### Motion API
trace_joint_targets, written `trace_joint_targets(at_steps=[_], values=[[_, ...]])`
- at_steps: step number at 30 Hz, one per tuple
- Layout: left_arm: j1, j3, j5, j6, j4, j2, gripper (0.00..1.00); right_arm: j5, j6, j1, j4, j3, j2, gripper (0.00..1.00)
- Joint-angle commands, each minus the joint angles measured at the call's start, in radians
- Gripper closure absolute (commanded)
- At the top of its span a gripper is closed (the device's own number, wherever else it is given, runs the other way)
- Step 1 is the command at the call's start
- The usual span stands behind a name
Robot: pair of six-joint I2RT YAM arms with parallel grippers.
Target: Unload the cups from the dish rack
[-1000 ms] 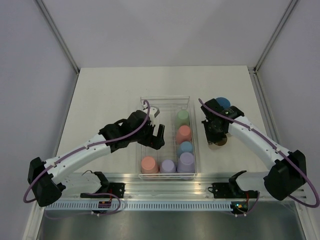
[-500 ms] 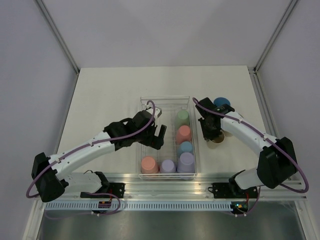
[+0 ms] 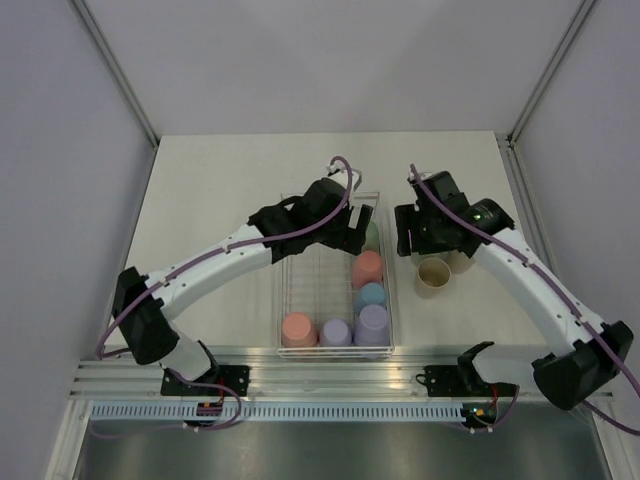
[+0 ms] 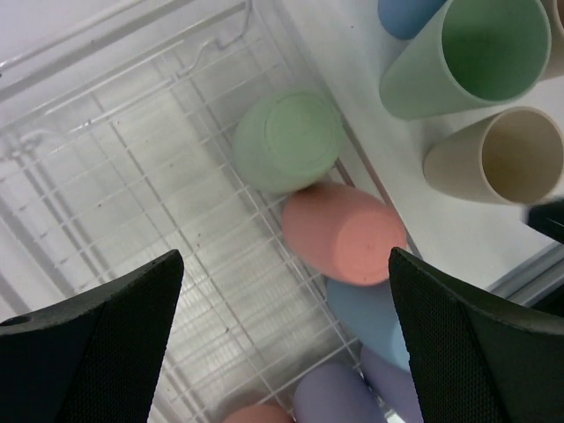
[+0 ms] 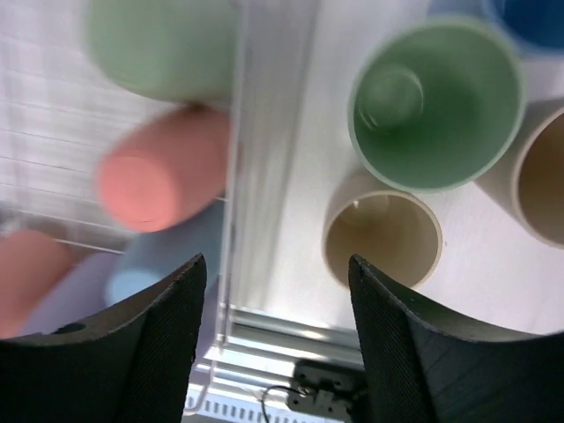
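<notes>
The white wire dish rack (image 3: 283, 290) holds upside-down cups: green (image 4: 289, 141), salmon (image 4: 348, 233), blue (image 4: 374, 308) and lavender (image 4: 339, 397) along its right side, with another lavender (image 3: 335, 332) and a salmon one (image 3: 298, 328) at the near end. My left gripper (image 3: 355, 228) hangs open over the rack's far right, above the green cup, holding nothing. Right of the rack stand upright cups: green (image 5: 436, 101), beige (image 5: 381, 238), a second beige (image 5: 542, 176) and blue (image 5: 529, 18). My right gripper (image 3: 412, 240) is open above them, empty.
The rack's right wall (image 5: 251, 176) runs between the racked cups and the upright ones. A metal rail (image 3: 330, 375) lines the table's near edge, with both arm bases on it. The enclosure's grey walls stand to the left and right.
The right gripper has opened, let go of the beige cup beside the rack and risen. The left gripper has moved from the rack's middle to its far right end.
</notes>
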Motion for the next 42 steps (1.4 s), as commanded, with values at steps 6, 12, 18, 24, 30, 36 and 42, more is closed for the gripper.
trace_joint_targets(at_steps=[6, 12, 18, 24, 30, 36, 42], values=[[0.004, 0.194, -0.036, 0.119, 0.051, 0.230, 0.00, 0.079, 0.014, 0.005, -0.083, 0.183, -0.138, 0.08], [0.013, 0.248, -0.024, 0.148, 0.056, 0.319, 0.00, 0.113, 0.014, 0.005, -0.090, 0.194, -0.162, 0.02], [0.023, 0.257, 0.008, 0.154, 0.085, 0.372, 0.00, 0.133, 0.005, 0.004, -0.101, 0.204, -0.170, 0.02], [0.033, 0.255, 0.042, 0.151, 0.109, 0.413, 0.00, 0.135, 0.005, 0.005, -0.103, 0.203, -0.176, 0.02], [0.036, 0.248, 0.062, 0.146, 0.145, 0.442, 0.06, 0.138, 0.005, 0.004, -0.100, 0.195, -0.177, 0.02], [0.053, 0.214, 0.076, 0.136, 0.177, 0.444, 0.54, 0.133, 0.001, 0.005, -0.084, 0.187, -0.181, 0.07], [0.058, 0.140, 0.003, 0.128, 0.178, 0.378, 0.98, 0.127, 0.004, 0.005, -0.046, 0.166, -0.190, 0.09]])
